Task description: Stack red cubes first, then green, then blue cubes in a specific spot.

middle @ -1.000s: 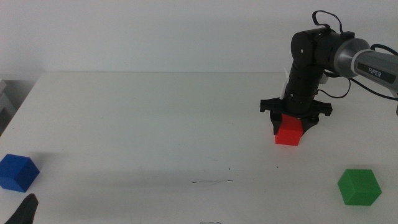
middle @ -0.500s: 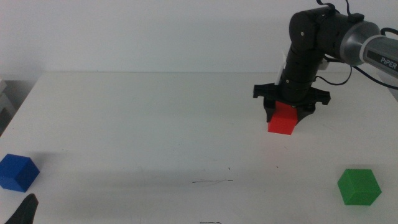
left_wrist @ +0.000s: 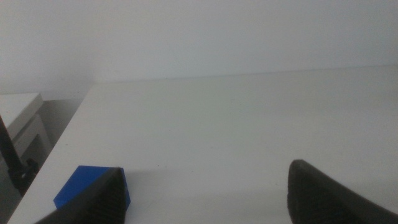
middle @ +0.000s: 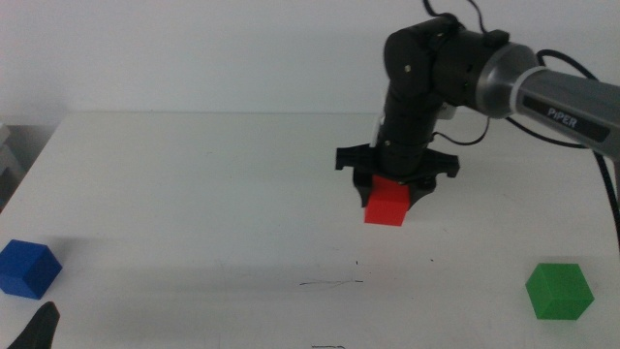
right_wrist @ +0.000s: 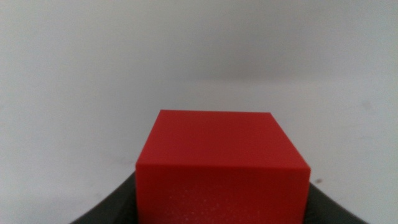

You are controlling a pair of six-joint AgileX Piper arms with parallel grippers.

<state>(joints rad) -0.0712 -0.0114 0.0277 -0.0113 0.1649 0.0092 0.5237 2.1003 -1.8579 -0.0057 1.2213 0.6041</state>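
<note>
Your right gripper (middle: 387, 199), on the grey arm lettered "PIPER", is clamped on the small matte bright-red cube (middle: 387, 204), held above the white tabletop (middle: 194, 184), beyond the faint dark scribbled line (middle: 330, 283); the green cube (middle: 559, 290) sits near right, the deep-blue cube (middle: 27, 268) far left; your left gripper (left_wrist: 205, 193) waits beside the blue one, jaws spread.

The word "PIPER" is being shown in white capitals on the grey forearm link of the right arm (middle: 552, 102), up and behind the right gripper (middle: 392, 199); no other text is being displayed
</note>
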